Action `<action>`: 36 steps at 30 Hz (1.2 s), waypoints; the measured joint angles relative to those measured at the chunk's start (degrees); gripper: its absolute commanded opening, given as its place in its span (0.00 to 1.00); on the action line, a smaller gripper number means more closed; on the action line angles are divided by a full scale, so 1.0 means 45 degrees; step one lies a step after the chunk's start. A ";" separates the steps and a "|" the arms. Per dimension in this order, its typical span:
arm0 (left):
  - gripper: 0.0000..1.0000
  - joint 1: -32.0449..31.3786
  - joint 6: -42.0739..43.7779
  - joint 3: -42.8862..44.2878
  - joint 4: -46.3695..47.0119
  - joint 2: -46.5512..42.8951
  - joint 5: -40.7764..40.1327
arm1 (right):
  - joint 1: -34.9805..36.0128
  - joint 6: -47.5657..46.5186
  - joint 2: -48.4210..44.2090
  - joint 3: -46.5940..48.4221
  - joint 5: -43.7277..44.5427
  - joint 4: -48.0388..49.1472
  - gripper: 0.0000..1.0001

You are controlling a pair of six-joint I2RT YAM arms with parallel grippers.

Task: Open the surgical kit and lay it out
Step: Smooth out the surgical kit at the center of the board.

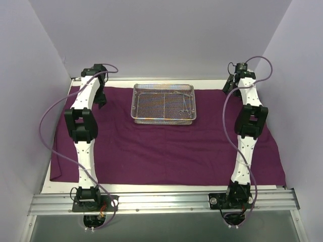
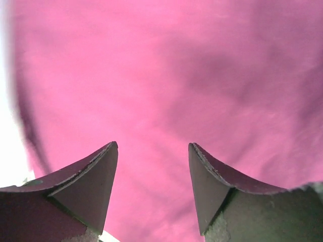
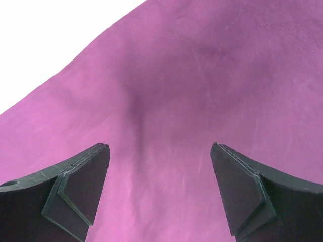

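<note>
The dark purple cloth wrap (image 1: pixel 166 148) lies spread flat over the table. The silver wire-mesh tray (image 1: pixel 163 104) stands on it at the back centre, with thin metal scissor-like instruments (image 1: pixel 183 107) lying inside at its right side. My left gripper (image 1: pixel 101 99) is open and empty, low over the cloth's back left corner; the cloth (image 2: pixel 166 75) fills its wrist view. My right gripper (image 1: pixel 229 84) is open and empty over the cloth's back right corner, where the cloth (image 3: pixel 202 101) meets the white table.
White walls close in on the left, right and back. The white table edge (image 1: pixel 212 83) shows behind the cloth. A metal rail (image 1: pixel 161 201) carries both arm bases at the near edge.
</note>
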 measured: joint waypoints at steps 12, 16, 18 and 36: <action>0.02 0.0253 -0.1511 -0.7932 -0.0112 -0.3764 -0.3813 | 0.2084 0.1098 -0.4571 -0.3585 -0.2166 0.0457 0.81; 0.02 0.0544 -0.1855 -0.9321 -0.0117 -0.3628 -0.4449 | 0.2987 0.1379 -0.5557 -0.5411 -0.2958 0.0831 0.80; 0.02 0.0845 -0.1598 -1.0040 0.0199 -0.3832 -0.4401 | 0.3492 0.1501 -0.6067 -0.6620 -0.3308 0.1171 0.80; 0.02 0.3201 0.3551 -1.6009 0.7839 -0.6907 -0.6217 | 0.4843 0.2147 -0.8981 -1.0642 -0.4575 0.3245 0.80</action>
